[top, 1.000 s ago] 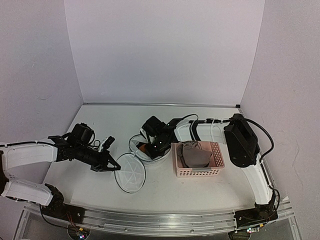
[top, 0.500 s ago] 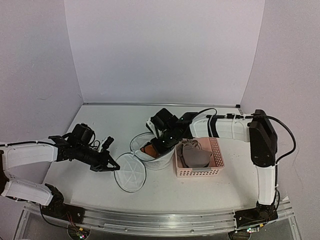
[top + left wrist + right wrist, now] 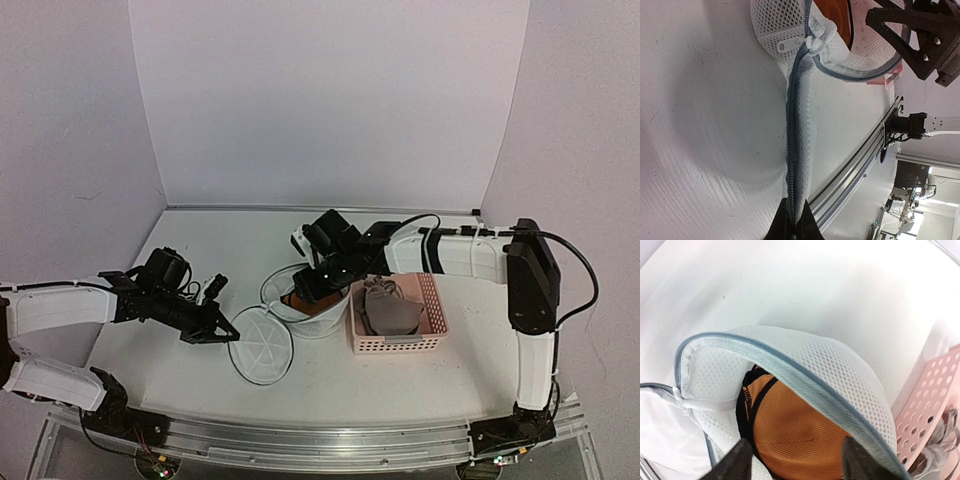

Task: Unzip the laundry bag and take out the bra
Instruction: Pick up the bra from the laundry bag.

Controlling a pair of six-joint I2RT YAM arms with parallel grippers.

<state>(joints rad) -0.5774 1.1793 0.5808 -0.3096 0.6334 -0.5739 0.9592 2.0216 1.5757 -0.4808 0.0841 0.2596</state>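
We see the left gripper, lower left, jaws clenched on the lid of the laundry bag; mid-frame, the right gripper hangs, jaws released, above the bra inside it.

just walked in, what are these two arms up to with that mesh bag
The laundry bag is unzipped. The left pincer is shut on the rim of its lid, which is folded out to the side. The right pincer hangs open at the bag's mouth, a finger on either side of the orange bra, which is inside the bag and not gripped yet. A pink basket holding grey cloth sits beside the bag.
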